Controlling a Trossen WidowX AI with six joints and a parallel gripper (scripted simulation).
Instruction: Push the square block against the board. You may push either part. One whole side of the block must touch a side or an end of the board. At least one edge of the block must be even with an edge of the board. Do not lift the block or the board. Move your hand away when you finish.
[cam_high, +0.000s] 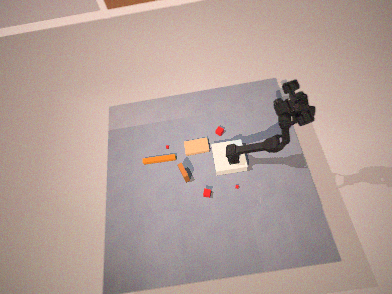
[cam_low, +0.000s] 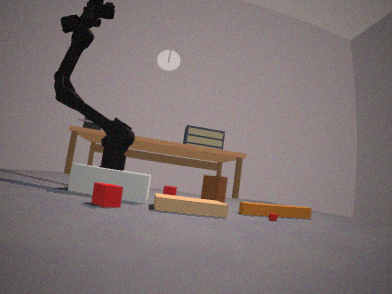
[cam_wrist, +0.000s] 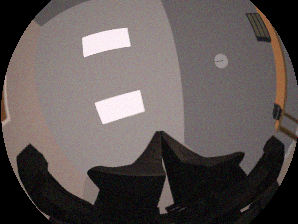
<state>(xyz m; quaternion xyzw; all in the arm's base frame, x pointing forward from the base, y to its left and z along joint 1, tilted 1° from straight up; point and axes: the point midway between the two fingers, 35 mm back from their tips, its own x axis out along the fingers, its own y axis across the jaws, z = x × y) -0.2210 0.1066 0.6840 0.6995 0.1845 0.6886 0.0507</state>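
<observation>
A flat tan block (cam_high: 196, 146) (cam_low: 190, 205) lies left of the white base in the top view. A brown-orange block (cam_high: 183, 173) (cam_low: 214, 188) with a nearly square face stands upright, apart from it. A long orange bar (cam_high: 159, 159) (cam_low: 275, 210) lies flat to the left, its right end near the brown-orange block but apart. Which parts the task calls the square block and the board, I cannot tell for sure. My gripper (cam_high: 299, 102) (cam_wrist: 159, 134) is shut and empty, held high and far from all of them, with the wrist view facing the ceiling.
The arm stands on a white base (cam_high: 223, 167) (cam_low: 135, 186) right beside the tan block. Two larger red cubes (cam_high: 220, 131) (cam_high: 207, 193) and two tiny ones (cam_high: 167, 147) (cam_high: 237, 186) lie around the blocks. A wooden table (cam_low: 165, 146) stands in the background.
</observation>
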